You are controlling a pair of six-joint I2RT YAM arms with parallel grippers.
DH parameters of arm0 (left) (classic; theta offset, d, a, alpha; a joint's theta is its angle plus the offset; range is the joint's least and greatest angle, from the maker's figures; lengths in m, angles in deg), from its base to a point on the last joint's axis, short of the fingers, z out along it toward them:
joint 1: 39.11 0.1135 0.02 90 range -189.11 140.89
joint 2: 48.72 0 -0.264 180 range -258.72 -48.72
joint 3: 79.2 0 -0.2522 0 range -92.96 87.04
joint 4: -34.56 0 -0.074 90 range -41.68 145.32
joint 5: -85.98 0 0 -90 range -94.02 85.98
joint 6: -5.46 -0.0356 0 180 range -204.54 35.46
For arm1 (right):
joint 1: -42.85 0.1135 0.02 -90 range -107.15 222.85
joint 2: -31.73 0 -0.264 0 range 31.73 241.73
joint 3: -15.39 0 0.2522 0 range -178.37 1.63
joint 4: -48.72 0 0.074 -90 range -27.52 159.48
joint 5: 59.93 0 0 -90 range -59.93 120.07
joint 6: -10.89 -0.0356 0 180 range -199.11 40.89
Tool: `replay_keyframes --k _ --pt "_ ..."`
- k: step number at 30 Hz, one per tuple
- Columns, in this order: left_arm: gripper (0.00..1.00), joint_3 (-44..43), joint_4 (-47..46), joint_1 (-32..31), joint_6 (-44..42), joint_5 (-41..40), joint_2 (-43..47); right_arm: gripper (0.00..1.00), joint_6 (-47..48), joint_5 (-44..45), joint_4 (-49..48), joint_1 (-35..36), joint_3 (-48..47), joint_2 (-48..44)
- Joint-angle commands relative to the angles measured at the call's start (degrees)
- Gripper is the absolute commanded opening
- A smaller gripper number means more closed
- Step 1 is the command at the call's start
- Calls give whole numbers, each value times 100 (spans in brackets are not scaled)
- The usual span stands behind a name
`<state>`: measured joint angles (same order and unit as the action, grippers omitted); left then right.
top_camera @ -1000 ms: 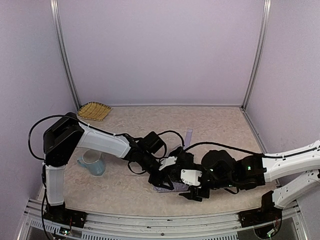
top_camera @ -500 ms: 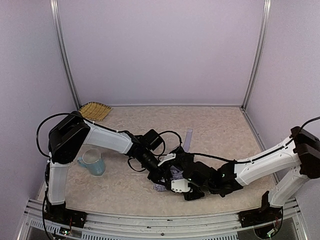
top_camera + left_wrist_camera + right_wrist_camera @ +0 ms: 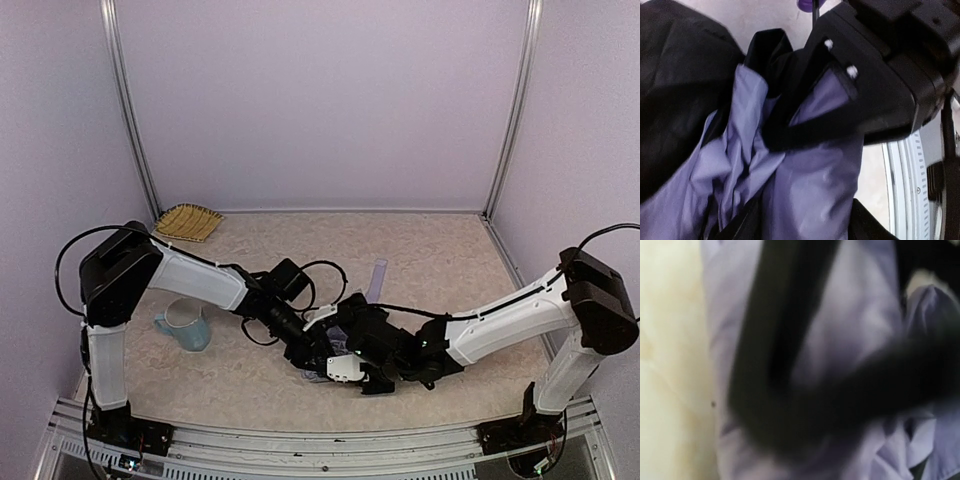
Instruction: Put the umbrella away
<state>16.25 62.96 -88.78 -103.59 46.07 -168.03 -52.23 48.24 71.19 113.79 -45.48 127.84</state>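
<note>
Near the centre of the speckled beige table [image 3: 440,260], the umbrella [image 3: 805,190] shows only as bunched, crinkly lavender fabric with black lining, mostly hidden under the left gripper [image 3: 312,356] and right gripper [image 3: 340,340]; the right one has closed on it.

One desk [image 3: 440,250] carries it all. There is one umbrella [image 3: 318,376], one light-blue mug [image 3: 185,326], one woven straw tray [image 3: 188,221] and one narrow lavender strip [image 3: 377,272]. Two arms are there, the left arm [image 3: 195,280] and the right arm [image 3: 505,320], each ending in one tool: the left tool [image 3: 312,356] and the right tool [image 3: 350,350], two in total. Two metal posts [image 3: 128,120] rise at the back.
</note>
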Motion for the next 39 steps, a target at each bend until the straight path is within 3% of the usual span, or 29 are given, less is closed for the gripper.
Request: replay_keyframes --k 1,5,8,12,15,23,30,36,39 --pt "59 1355 -1305 331 1010 -1099 965 12 -471 -1365 423 -60 39 -43" --pt "70 2781 -3552 327 1418 -1152 2518 6 -913 -2177 739 -119 -18 29" --pt "70 3847 -4796 219 1477 -1624 3530 5 -1129 -2902 865 -189 13 149" --pt "67 4879 -5172 -723 161 -3033 4593 5 -1291 -4072 1141 -520 -72 435" --pt "65 5183 -5108 -1301 -481 -3890 4821 6 -1279 -4855 1459 -837 -270 785" --pt "71 4958 -4659 -1769 -1474 -4888 4252 9 -846 -5771 2758 -1426 -1133 1865" --pt "70 4141 -4173 -1690 -1990 -5224 3025 11 -652 -5929 2863 -1827 -1384 2259" --pt "61 3517 -3574 -1574 -1893 -5482 2230 18 -558 -5822 2782 -1886 -1682 2392" --pt "47 3236 -2937 -1531 -1808 -5286 2033 36 -737 -5611 2489 -1954 -1647 2218"
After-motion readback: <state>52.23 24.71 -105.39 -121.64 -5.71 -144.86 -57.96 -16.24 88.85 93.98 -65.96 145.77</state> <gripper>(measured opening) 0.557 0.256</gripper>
